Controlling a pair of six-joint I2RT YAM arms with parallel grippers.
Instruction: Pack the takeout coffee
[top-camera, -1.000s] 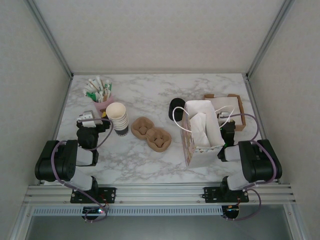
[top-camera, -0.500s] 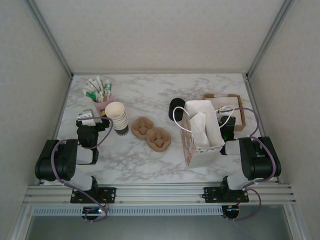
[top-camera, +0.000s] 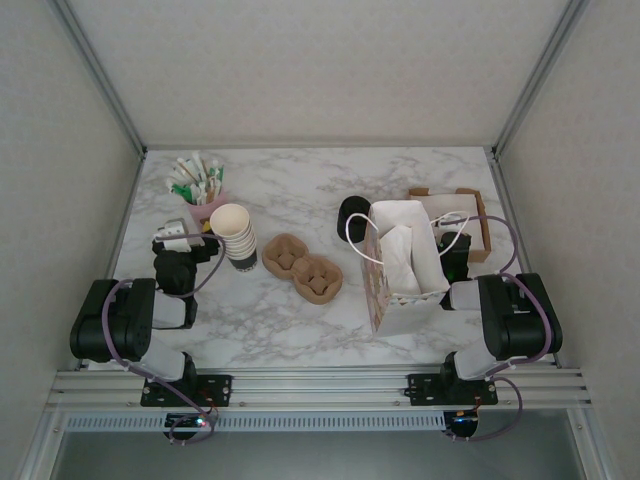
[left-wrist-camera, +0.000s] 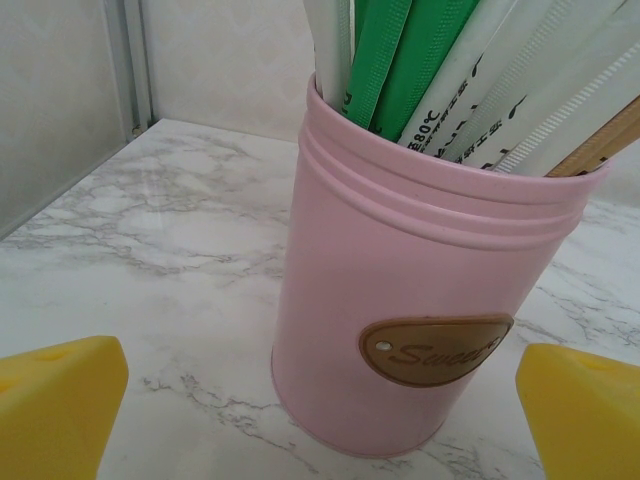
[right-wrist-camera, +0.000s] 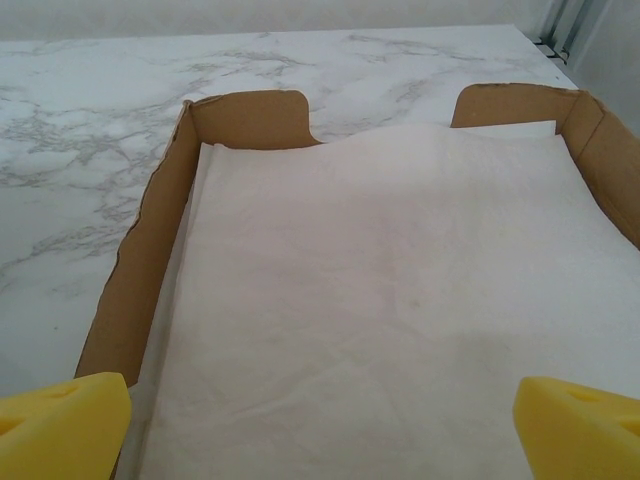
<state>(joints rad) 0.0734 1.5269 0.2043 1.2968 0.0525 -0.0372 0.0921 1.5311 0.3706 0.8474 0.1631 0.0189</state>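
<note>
Takeout coffee (top-camera: 352, 213), round black lid, beside white paper bag (top-camera: 380, 287); left hand (left-wrist-camera: 320, 420) and right hand (right-wrist-camera: 320, 425) released

Black, rounded arms (top-camera: 118, 322) carry lilac cables (top-camera: 107, 340), white links (top-camera: 172, 315) and yellow fingertips (left-wrist-camera: 55, 400).

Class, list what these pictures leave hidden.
Top view: the paper bag covers the right edge of the black round object; walls unseen.
Top view: white paper hides the bag's bottom.
Left wrist view: the top edge cuts off the sachets in the pink tin.
Right wrist view: a white sheet covers the floor of the cardboard tray.
</note>
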